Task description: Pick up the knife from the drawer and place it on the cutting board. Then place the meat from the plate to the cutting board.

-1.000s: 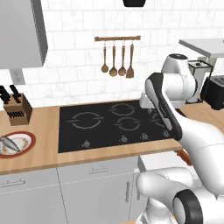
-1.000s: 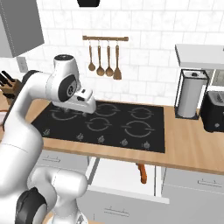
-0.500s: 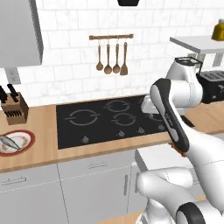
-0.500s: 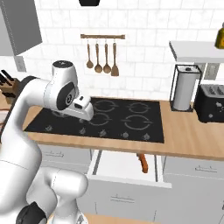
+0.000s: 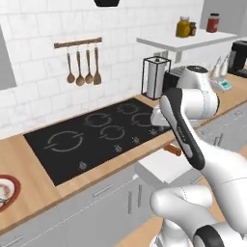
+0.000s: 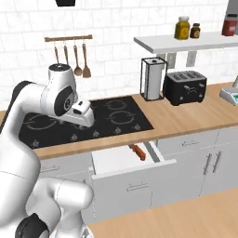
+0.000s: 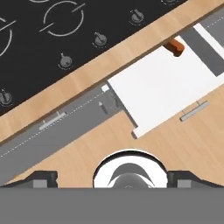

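Drawer (image 6: pixel 122 160) stood pulled out below the counter edge, white inside showing, and the knife (image 6: pixel 138 152) lay in its back right part with only the orange-brown handle clearly visible; the blade seemed tucked under the countertop lip, though the views were too coarse to be sure. In the hand view the handle (image 7: pixel 175 46) sat at the far edge of the drawer (image 7: pixel 166 87), well apart from the gripper (image 7: pixel 112 179), whose two finger tips stood wide apart at the bottom corners, jaws open and empty. The gripper hung above the floor in front of the cabinets, not yet over the drawer. Main risk from here: the handle was close under the counter overhang, so a straight-down approach could knock the hand or a finger against the counter edge (image 7: pixel 131 48) before the fingers got around the handle. Second risk: a grab on the very end of the handle would leave the blade levering, and the knife could twist or slip out on the lift. Third: a finger could land on the drawer's side wall and shove the drawer or skid the knife further back. The plate (image 5: pixel 6 190) was at the far left of the counter, red rim visible, well apart from the drawer. Cutting board placement could not be judged from these frames.
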